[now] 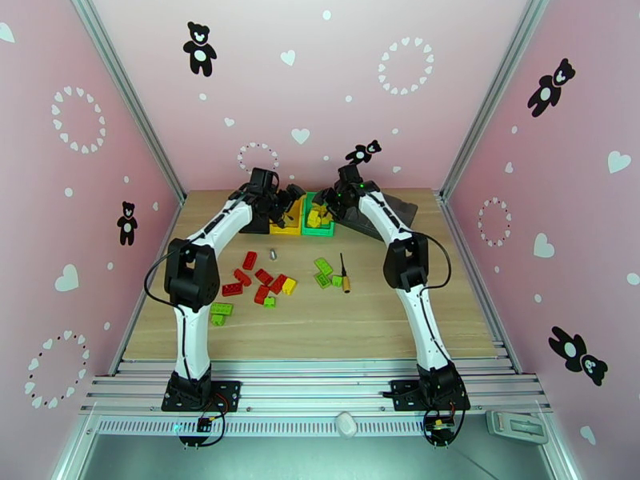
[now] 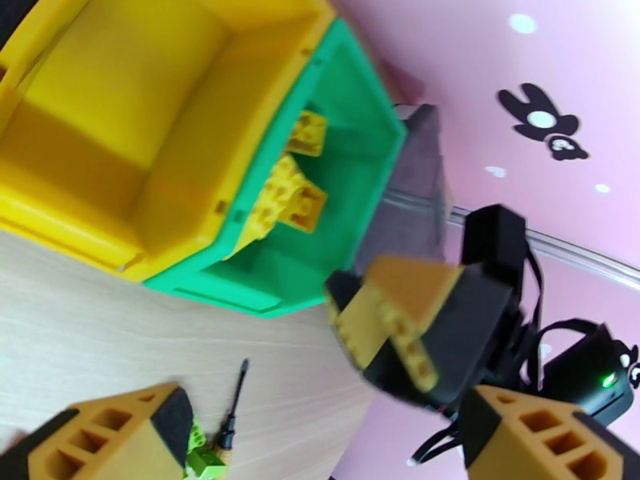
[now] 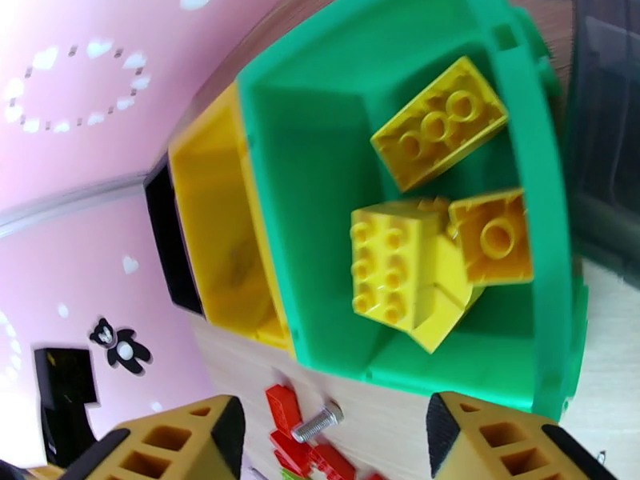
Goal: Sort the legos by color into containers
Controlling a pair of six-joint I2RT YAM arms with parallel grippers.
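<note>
- Right claw [image 3: 332,442]: fingers spread, nothing between them; it hangs over one end of the green bin [image 3: 308,194].
- Green bin holds four yellow bricks [image 3: 396,270]. Three touch in a small heap and a fourth lies apart from them, studs up.
- Yellow bin [image 3: 220,234] stands side against side with the green bin; black bin [image 3: 172,250] sits on its other side, touching it.
- Grey bolt [image 3: 316,422] lies on the wood just before the bins, beside a few red bricks [image 3: 288,426].
- Left claw [image 2: 328,426]: spread wide, gripping nothing. It hovers near the corner where the yellow and green bins meet, with the right claw close across from it.
- From above, loose bricks lie scattered on the wooden table [image 1: 384,330] between the two arms, well apart from the bins: a red cluster, green bricks [image 1: 324,270] to either side, and a single yellow brick [image 1: 289,286] touching the red ones.
- Small screwdriver [image 1: 346,278] lies just beside the right-hand green bricks.
- Dark tray [image 1: 392,214] sits just beside the green bin, on its right.
</note>
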